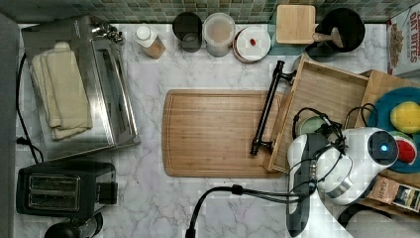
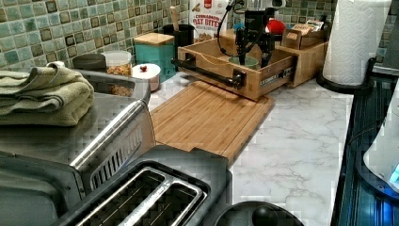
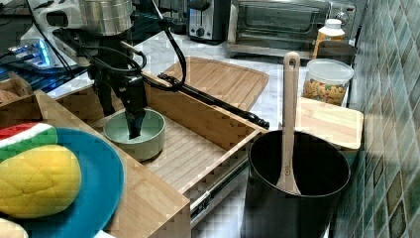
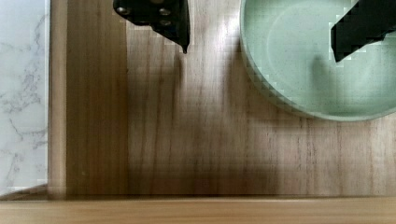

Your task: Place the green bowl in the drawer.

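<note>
The pale green bowl [image 3: 148, 136] rests on the floor of the open light-wood drawer [image 3: 198, 151], near the corner by the blue plate. My gripper [image 3: 120, 111] stands open over the bowl's rim, one finger inside the bowl and the other outside it. In the wrist view the bowl [image 4: 303, 74] lies on the drawer's wood [image 4: 187, 140], and both black fingertips [image 4: 161, 18] are set wide apart and clear of the rim. The left view shows the gripper [image 2: 254, 51] above the bowl [image 2: 249, 61] in the drawer [image 2: 211, 59]. From the top, the arm covers most of the bowl [image 1: 308, 124].
The drawer's black bar handle [image 1: 266, 115] overhangs a wooden cutting board [image 1: 215, 133]. A blue plate with fruit [image 1: 403, 124] sits on the wood top beside the drawer. A black utensil pot [image 3: 292, 188], jars [image 1: 218, 33] and a white dish [image 1: 252, 43] line the tiled wall.
</note>
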